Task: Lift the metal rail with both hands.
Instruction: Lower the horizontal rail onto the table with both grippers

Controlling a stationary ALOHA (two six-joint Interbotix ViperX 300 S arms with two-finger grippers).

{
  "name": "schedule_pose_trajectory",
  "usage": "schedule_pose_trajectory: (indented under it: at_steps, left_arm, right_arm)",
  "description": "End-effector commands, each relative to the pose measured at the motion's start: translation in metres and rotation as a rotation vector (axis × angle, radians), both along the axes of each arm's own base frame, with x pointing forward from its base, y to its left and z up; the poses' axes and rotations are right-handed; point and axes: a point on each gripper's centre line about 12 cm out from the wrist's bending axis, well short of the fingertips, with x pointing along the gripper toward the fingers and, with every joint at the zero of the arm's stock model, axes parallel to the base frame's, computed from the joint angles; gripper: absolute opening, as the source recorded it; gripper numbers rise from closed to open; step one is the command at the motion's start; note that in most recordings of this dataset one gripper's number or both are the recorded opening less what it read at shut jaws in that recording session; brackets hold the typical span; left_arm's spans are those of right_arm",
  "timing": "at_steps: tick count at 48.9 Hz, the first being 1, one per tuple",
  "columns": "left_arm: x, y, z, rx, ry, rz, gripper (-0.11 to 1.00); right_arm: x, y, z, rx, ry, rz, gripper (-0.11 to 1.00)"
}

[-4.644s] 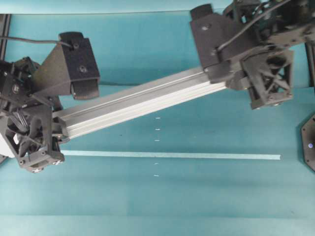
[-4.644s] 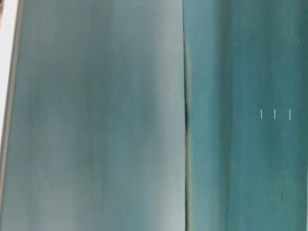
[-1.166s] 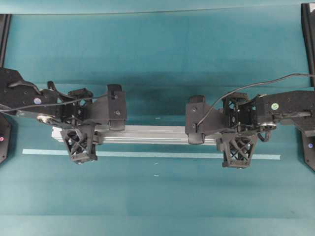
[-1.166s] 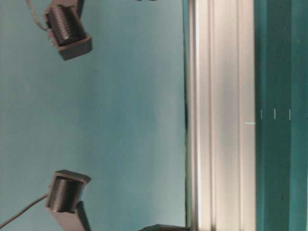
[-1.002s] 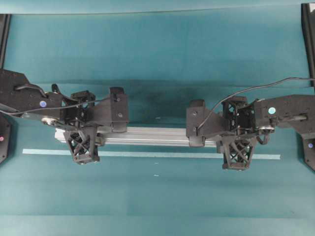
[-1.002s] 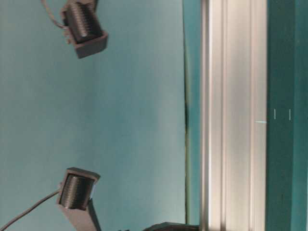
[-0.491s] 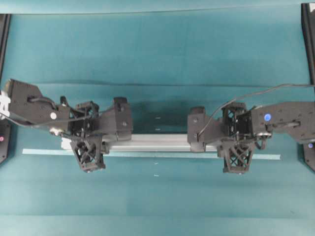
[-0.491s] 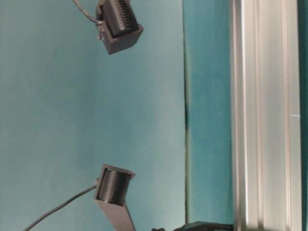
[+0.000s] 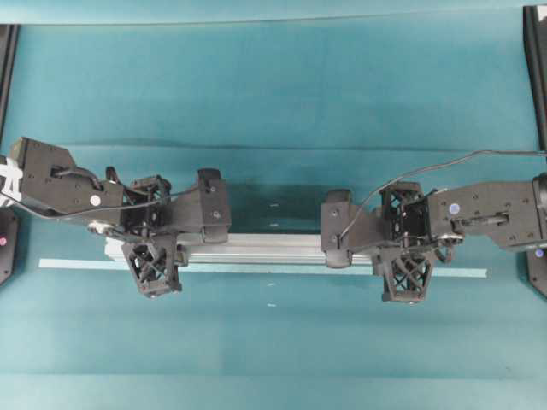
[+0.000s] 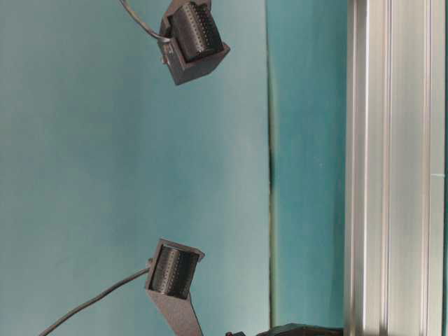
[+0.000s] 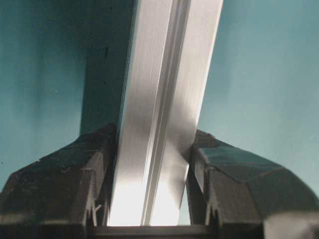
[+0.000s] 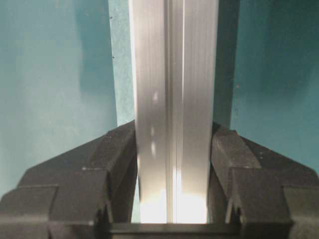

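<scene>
Your left gripper (image 11: 152, 191) is clamped on the metal rail (image 9: 265, 248). In the left wrist view its two black fingers (image 11: 75, 184) press against both long sides of the silver bar, which runs up and away from the camera, leaning a little to the right. Your right gripper (image 12: 173, 172) has the same hold: in the right wrist view one black finger (image 12: 112, 164) sits tight on each side of the rail, and the bar runs almost straight up the picture, its lengthwise groove catching the light.

From overhead, the left gripper (image 9: 152, 252) grasps the rail near its left end and the right gripper (image 9: 402, 256) near its right end. The bar spans level between them, across the middle of the teal table (image 9: 273, 85). Each arm reaches in from its own side, with a black cable (image 9: 479, 155) looping above the right one. A boxy black wrist camera housing sits over the rail just inboard of each gripper.

A thin pale tape strip (image 9: 77, 264) lies flat on the table just on the near side of the rail and parallel to it, longer than the rail at both ends. A few small white tick marks (image 9: 272, 284) sit near the table's centre.

In the table-level view, which is turned on its side, the rail (image 10: 392, 168) fills the right edge as a long grooved silver band, with two ribbed black housings to its left against the teal.
</scene>
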Motion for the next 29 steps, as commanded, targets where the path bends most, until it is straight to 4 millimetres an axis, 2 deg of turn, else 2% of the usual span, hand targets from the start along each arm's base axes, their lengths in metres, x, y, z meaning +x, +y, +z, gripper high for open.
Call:
schedule_pose_trajectory:
  at_steps: [1,17,29]
  left_arm:
    - [0.001,0.011,0.003,-0.008,-0.016,0.056,0.32]
    - [0.003,0.007,0.0,-0.009,-0.037,0.044,0.32]
    - [0.008,0.001,0.001,-0.009,-0.121,0.017,0.32]
  right_arm:
    - [-0.005,0.007,-0.006,0.01,0.024,0.008,0.39]
    - [-0.006,0.007,-0.012,0.011,0.011,0.004,0.39]
    - [-0.002,0.007,-0.011,0.015,-0.025,0.0,0.39]
